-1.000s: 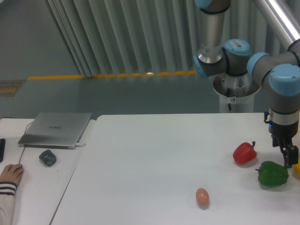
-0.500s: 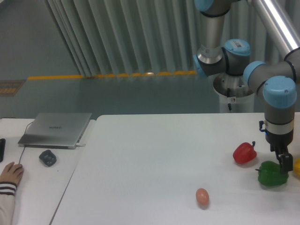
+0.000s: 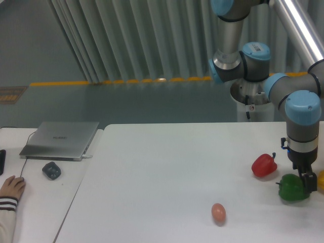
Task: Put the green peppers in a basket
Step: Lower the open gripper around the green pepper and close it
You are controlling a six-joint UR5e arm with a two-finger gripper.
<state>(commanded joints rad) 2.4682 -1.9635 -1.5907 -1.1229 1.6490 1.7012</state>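
Honestly you won't find any readable text here. The closed silver laptop (image 3: 61, 139) on the left has a small dark mark in the middle of its lid, probably a brand logo, but it's way too small and blurry to make out letters. The robot arm (image 3: 302, 121) has no legible label or number on its grey tubes or blue joint caps; there's a tiny tag-like spot on the white pedestal (image 3: 251, 107) behind it, unreadable too. The yellow stripe on the floor (image 3: 121, 81) is just a painted line, no lettering. Nothing printed on the counter (image 3: 167, 172) either.
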